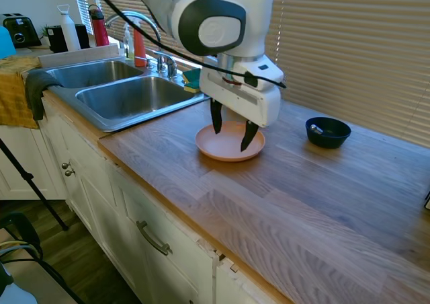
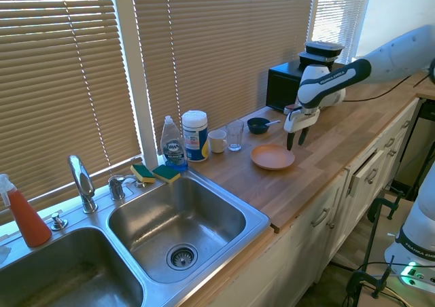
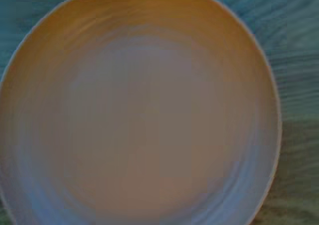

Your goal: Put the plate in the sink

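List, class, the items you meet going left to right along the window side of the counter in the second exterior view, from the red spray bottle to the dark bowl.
Red spray bottle → chrome faucet → sponges → dish soap bottle → white canister → white cup → clear glass → dark blue bowl.

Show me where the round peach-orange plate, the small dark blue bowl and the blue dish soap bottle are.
Round peach-orange plate (image 1: 225, 153): first exterior view, front rim.
Small dark blue bowl (image 1: 327, 132): first exterior view, outer wall.
Blue dish soap bottle (image 2: 173, 147): second exterior view, its label.
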